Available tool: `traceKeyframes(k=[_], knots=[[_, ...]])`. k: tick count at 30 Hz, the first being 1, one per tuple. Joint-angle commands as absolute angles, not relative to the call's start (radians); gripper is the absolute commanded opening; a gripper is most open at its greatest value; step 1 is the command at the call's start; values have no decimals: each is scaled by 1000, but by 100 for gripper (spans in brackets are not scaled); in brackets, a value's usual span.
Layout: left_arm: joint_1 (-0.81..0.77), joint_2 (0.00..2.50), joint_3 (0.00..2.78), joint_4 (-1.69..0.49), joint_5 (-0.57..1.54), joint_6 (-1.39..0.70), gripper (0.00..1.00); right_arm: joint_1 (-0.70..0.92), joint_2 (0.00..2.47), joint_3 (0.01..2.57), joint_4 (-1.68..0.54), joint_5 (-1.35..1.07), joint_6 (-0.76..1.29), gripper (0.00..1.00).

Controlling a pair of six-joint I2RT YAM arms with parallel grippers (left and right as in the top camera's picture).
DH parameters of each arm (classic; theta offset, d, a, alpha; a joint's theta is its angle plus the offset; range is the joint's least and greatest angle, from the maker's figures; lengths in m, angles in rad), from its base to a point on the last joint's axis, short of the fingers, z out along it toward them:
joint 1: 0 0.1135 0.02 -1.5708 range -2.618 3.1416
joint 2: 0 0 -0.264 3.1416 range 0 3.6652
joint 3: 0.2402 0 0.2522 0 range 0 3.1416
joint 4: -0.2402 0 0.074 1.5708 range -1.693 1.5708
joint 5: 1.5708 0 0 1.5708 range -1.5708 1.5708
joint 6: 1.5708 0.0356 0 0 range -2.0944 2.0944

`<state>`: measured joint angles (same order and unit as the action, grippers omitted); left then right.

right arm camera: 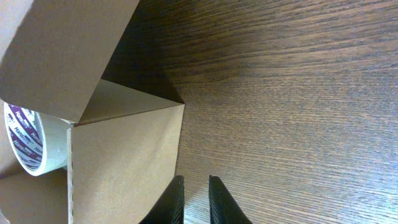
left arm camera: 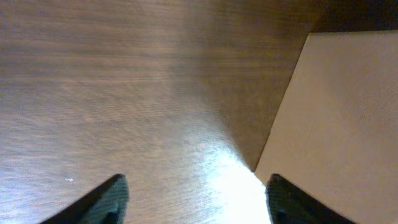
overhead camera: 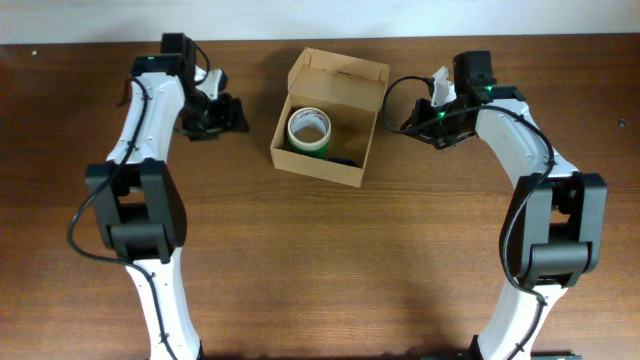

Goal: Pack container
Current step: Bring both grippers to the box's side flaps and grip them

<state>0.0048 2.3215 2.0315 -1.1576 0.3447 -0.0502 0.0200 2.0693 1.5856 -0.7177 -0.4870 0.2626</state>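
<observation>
Left fingers [left arm camera: 109, 200] are spread, empty, beside the box [overhead camera: 312, 168]; right fingers [right arm camera: 169, 205] are slightly apart, empty, opposite. Mid-worktop [overhead camera: 320, 260], the box holds a tape roll [overhead camera: 309, 129]; its lid [overhead camera: 338, 76] stands open, so closing likely remains.

Robotics lab bench: 2 arms [overhead camera: 150, 150] at wooden table [overhead camera: 330, 270].

I see my left gripper [left arm camera: 198, 202] spread wide above the wooden table [left arm camera: 124, 93], with nothing between its fingers. The container [left arm camera: 336, 124] shows its tan wall ahead, on the right-finger side.
</observation>
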Motion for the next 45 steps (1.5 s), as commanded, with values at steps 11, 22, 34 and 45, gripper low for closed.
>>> traceKeyframes(k=[11, 22, 34, 45], knots=[[-96, 2336, 2030, -1220, 367, -37, 19, -36, 2071, 1589, -780, -479, 255, 13], [-196, 2337, 2030, -1238, 359, -37, 18, -60, 2071, 1589, -850, -478, 161, 12], [-219, 2337, 2035, -1231, 269, -94, 21, -60, 2071, 1603, -847, -492, 174, 12], [-70, 2341, 2061, -1004, 503, -214, 31, -59, 2071, 1622, -594, -683, 496, 9]])
